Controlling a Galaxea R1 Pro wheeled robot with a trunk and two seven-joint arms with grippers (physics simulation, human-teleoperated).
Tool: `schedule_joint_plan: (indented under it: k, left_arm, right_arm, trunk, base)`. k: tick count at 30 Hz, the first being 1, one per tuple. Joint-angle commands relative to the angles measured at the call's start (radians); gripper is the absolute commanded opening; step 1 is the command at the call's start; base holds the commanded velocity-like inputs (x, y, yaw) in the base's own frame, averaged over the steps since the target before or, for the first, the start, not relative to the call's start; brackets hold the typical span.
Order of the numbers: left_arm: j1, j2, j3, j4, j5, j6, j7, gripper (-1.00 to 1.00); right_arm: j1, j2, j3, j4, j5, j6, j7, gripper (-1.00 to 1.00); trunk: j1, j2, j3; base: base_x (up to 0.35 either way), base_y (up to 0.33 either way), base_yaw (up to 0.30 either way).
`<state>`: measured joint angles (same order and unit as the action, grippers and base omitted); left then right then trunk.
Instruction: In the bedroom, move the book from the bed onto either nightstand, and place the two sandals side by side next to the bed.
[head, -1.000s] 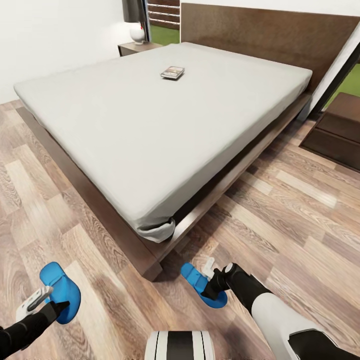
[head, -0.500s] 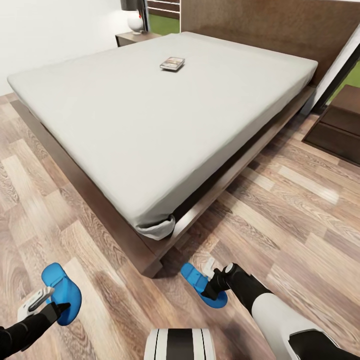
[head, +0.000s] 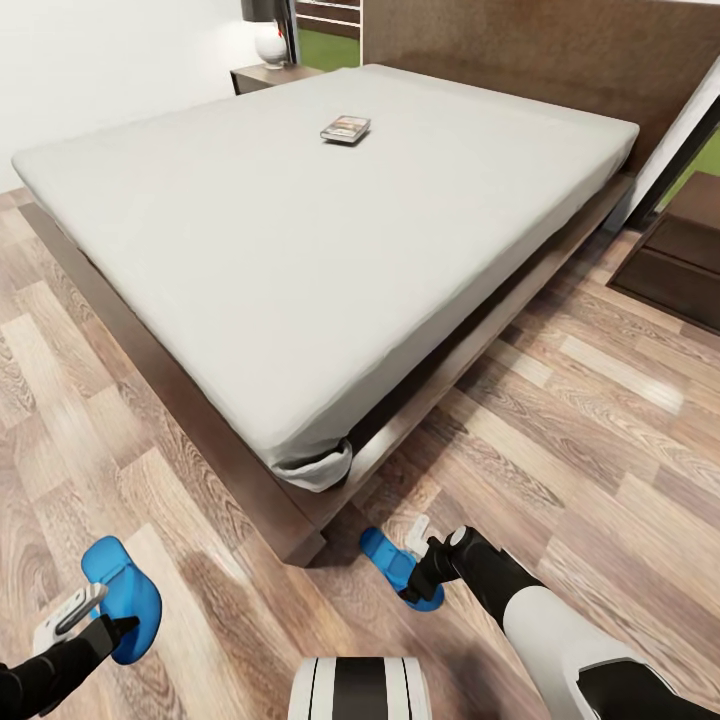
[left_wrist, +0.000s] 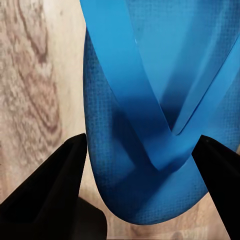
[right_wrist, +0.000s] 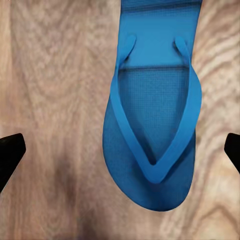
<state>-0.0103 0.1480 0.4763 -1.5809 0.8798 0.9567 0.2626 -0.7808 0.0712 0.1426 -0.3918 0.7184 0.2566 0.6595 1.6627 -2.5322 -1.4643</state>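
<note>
Wood floor (head: 600, 440): wrist views show the left pincer closed on a sandal, the right one spread over the other.

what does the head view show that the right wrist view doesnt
Head view alone: the bed with the book lying on its mattress, a nightstand beyond the far corner and another at the right, plus the second sandal by the left gripper.
Right wrist view alone: the straps and toe post of the sandal seen close up, lying between the wide-open jaws.
Shared: that sandal near the bed's corner, the right gripper, and the wood-plank floor.
</note>
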Motion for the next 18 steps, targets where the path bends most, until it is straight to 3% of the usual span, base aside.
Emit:
schedule_joint_plan:
  k: [1, 6, 12, 15, 18]
  left_arm:
    - [0.0, 0.0, 0.001, 0.001, 0.011, 0.003, 0.009, -1.0]
    - [0.0, -0.005, 0.0, 0.006, 0.012, 0.0, 0.01, -1.0]
    - [0.008, -0.054, -0.002, 0.0, 0.012, -0.002, 0.011, -1.0]
    - [0.014, -0.09, -0.002, -0.003, 0.011, -0.005, 0.011, -1.0]
    - [0.017, -0.115, -0.01, -0.005, 0.011, -0.016, 0.013, -1.0]
  right_arm:
    - [0.0, 0.0, 0.002, -0.002, 0.006, 0.004, 0.005, 1.0]
    - [0.0, -0.004, 0.0, -0.01, 0.005, -0.024, 0.009, 1.0]
    - [0.008, -0.013, -0.007, -0.111, 0.004, -0.069, 0.017, 1.0]
    - [0.014, -0.015, -0.044, -0.2, 0.005, -0.067, 0.069, 1.0]
    - [0.017, -0.016, -0.109, -0.286, 0.007, -0.029, 0.141, 1.0]
  trunk:
    - [0.0, 0.0, -0.001]
    - [0.0, 0.0, -0.001]
    - [0.0, 0.0, -0.001]
    - [0.0, 0.0, -0.001]
    - [0.0, 0.0, -0.001]
  base:
    - [0.002, 0.0, 0.0]
    - [-0.091, -0.047, 0.0]
    - [-0.269, -0.133, 0.0]
    - [-0.306, -0.152, 0.0]
    - [-0.303, -0.177, -0.016]
